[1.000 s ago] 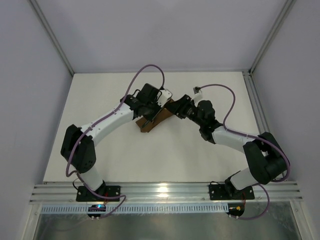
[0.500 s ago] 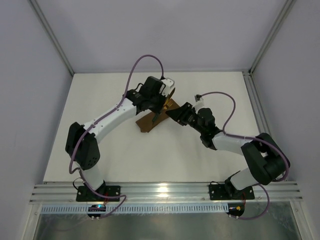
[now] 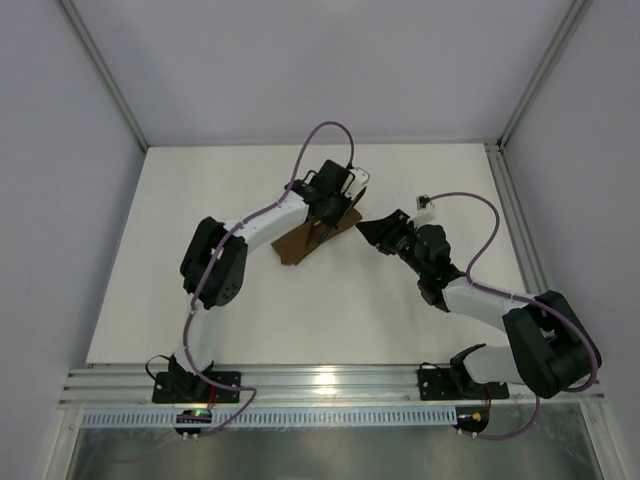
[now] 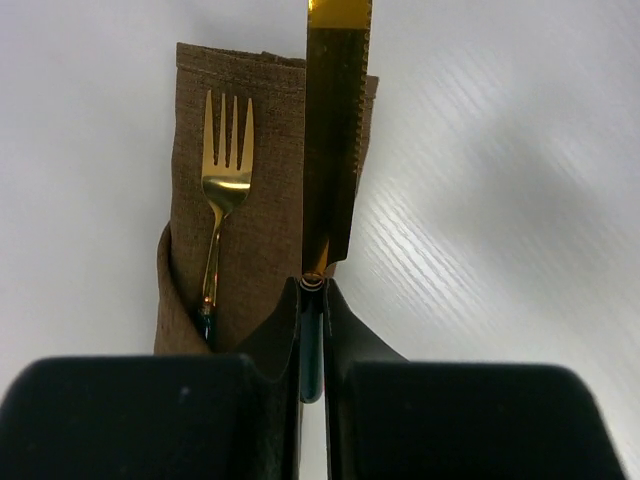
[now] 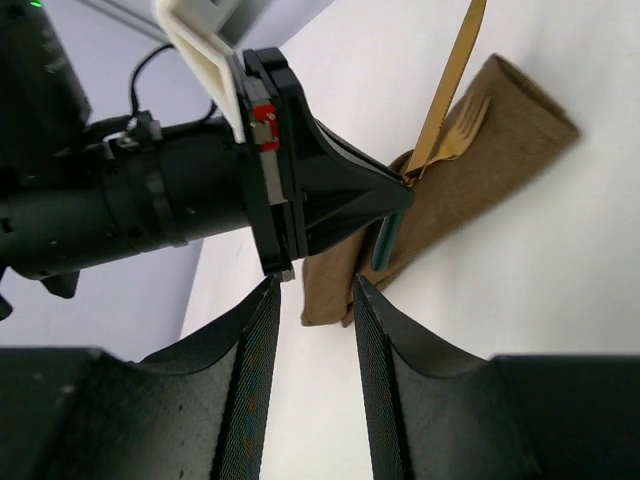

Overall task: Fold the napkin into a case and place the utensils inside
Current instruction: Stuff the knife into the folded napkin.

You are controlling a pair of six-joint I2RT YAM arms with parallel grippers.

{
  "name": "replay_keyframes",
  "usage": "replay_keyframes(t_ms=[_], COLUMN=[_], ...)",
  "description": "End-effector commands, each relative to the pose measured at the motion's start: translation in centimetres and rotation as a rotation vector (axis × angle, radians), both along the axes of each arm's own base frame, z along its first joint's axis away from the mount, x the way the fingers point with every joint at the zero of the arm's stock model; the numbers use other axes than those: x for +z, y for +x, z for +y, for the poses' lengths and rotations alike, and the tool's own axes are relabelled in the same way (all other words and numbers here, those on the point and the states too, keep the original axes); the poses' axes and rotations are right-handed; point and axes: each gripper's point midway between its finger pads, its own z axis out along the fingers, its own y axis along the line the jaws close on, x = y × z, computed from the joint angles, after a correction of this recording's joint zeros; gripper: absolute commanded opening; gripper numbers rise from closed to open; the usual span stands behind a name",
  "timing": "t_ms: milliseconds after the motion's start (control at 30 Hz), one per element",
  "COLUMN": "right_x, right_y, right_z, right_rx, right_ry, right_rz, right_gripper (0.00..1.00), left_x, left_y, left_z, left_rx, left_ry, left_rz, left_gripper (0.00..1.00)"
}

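The napkin (image 4: 260,215) lies folded as a narrow brown case (image 3: 294,245) at the table's middle back. One of the utensils, the gold fork (image 4: 226,165), rests on it with its dark handle tucked into the pocket. My left gripper (image 4: 313,288) is shut on the dark handle of the gold knife (image 4: 336,140), held over the case's right edge with the blade pointing away. In the right wrist view the knife (image 5: 447,88) tilts upward and its handle end hangs just above the cloth (image 5: 500,150). My right gripper (image 5: 312,300) stands open beside the case (image 3: 368,228), holding nothing.
The white table (image 3: 250,310) is bounded by grey walls and aluminium posts (image 3: 100,75). A metal rail (image 3: 330,385) runs along the near edge by the arm bases. Purple cables (image 3: 330,135) arc above both wrists.
My right gripper has drawn back to the right, off the napkin. The left arm has swung right and stretched out over the case, still holding the knife.
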Motion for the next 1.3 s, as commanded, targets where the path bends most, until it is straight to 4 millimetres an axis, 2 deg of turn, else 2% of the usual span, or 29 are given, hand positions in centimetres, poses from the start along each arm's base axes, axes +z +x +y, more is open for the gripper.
replay_keyframes(t_ms=[0,100,200,333,400,533,667,767,967,1100,1267], right_x=[0.5,0.8,0.7,0.0,-0.3,-0.1,0.0,0.0,-0.3,-0.2,-0.3], right_y=[0.4,0.1,0.0,0.0,0.0,-0.1,-0.2,-0.3,-0.5,-0.6,-0.6], right_z=[-2.5,-2.9,-3.0,-2.8,-2.8,-2.8,-3.2,-3.5,-3.8,-3.8,-4.0], right_rx=[-0.072,-0.072,-0.067,-0.043,-0.042,-0.041,-0.048,-0.053,-0.058,-0.053,-0.060], right_ry=[-0.057,-0.086,-0.096,-0.102,-0.098,-0.088,-0.104,-0.112,-0.116,-0.118,-0.124], right_rz=[-0.043,-0.063,-0.065,-0.054,-0.044,-0.050,-0.056,-0.057,-0.054,-0.062,-0.064], right_gripper=[0.40,0.40,0.40,0.40,0.40,0.40,0.40,0.40,0.40,0.40,0.40], left_x=[0.8,0.1,0.7,1.9,1.9,-0.1,-2.9,-4.1,-4.8,-4.9,-5.4], left_y=[3.1,4.3,4.8,3.6,3.6,3.9,3.4,2.8,2.8,2.8,1.3], left_z=[-1.0,-0.4,-0.4,-1.1,-0.6,0.6,1.2,1.5,1.8,2.9,3.9], left_rx=[-0.023,-0.019,-0.037,-0.101,-0.097,-0.092,-0.099,-0.101,-0.079,-0.064,-0.080], left_ry=[0.032,0.095,0.110,0.080,0.109,0.180,0.227,0.240,0.248,0.277,0.303], left_rz=[-0.127,-0.181,-0.209,-0.179,-0.168,-0.144,-0.087,-0.052,-0.051,-0.052,-0.011], left_gripper=[0.00,0.00,0.00,0.00,0.00,0.00,0.00,0.00,0.00,0.00,0.00])
